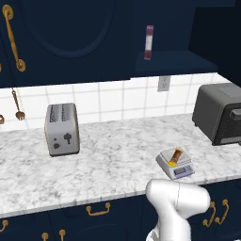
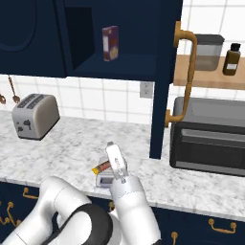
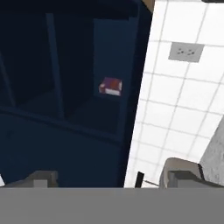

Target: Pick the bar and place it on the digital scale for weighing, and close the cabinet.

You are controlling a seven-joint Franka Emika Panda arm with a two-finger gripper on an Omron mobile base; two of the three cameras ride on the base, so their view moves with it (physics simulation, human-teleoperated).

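Observation:
The orange-yellow bar (image 1: 177, 156) (image 2: 102, 167) lies flat on the small grey digital scale (image 1: 184, 171) (image 2: 104, 181), near the front edge of the marble counter. The navy upper cabinet (image 2: 119, 67) (image 3: 65, 87) stands open. Its door (image 2: 162, 95) juts out toward me, edge-on, with a long brass handle (image 2: 190, 72). My gripper (image 2: 113, 149) (image 3: 111, 179) is raised above the scale and points up into the open cabinet. Its jaws are open with nothing between them, apart from both bar and door.
A maroon-and-white pack (image 1: 148, 42) (image 2: 110, 43) (image 3: 110, 86) stands on the cabinet shelf. A grey toaster (image 1: 62, 129) (image 2: 34, 116) sits at the left, a dark toaster oven (image 1: 221, 113) (image 2: 210, 136) at the right. A wall outlet (image 1: 163, 83) is on the tiles.

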